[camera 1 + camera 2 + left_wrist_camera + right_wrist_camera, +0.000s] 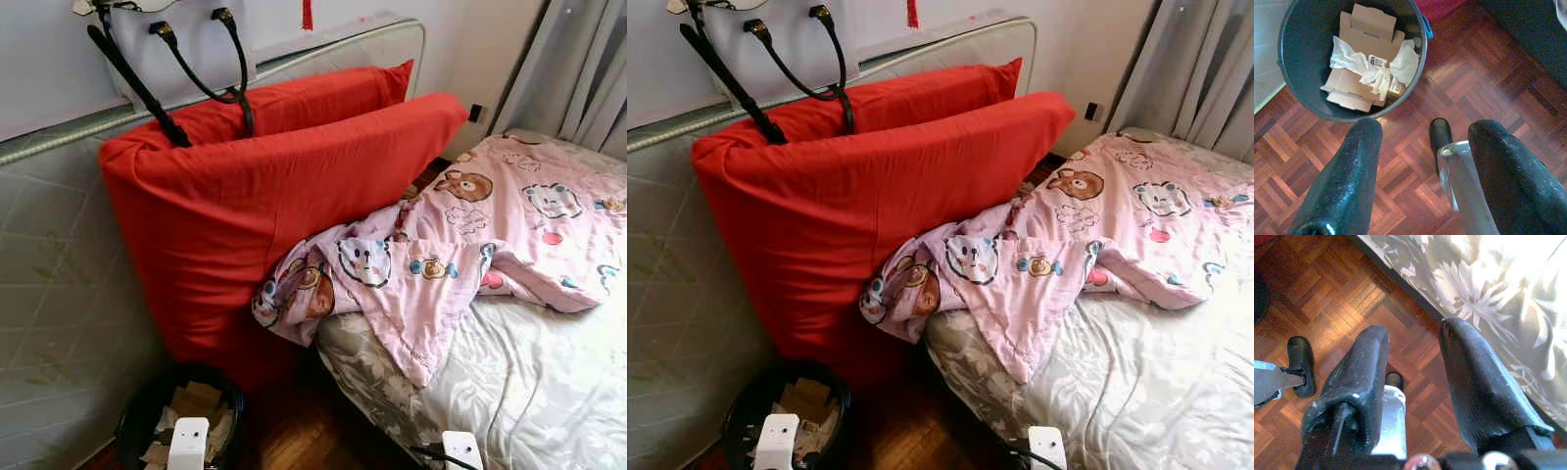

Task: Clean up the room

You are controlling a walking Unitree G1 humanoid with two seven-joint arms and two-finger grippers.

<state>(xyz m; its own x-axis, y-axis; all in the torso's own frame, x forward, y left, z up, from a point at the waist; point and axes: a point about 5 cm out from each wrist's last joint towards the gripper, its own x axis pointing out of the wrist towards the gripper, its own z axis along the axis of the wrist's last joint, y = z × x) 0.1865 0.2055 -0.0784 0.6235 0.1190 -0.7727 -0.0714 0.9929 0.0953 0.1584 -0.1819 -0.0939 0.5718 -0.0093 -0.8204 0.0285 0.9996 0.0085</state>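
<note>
Both arms are hanging idle, the left gripper (1420, 161) and right gripper (1415, 377) released over the parquet floor (1484, 88), while a pink cartoon blanket (470, 245) is lying rumpled on the bed (529, 382), right of the cardboard-filled waste bin (1298, 93).

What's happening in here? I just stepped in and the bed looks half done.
Nothing is being handled at this moment. The robot stands at the bedside with both arms hanging: its left hand is open above the wood floor near a dark bin holding cardboard and crumpled paper, and its right hand is open beside the bed. A pink cartoon blanket lies bunched on the bed, spilling against a folded red mattress propped upright.
</note>
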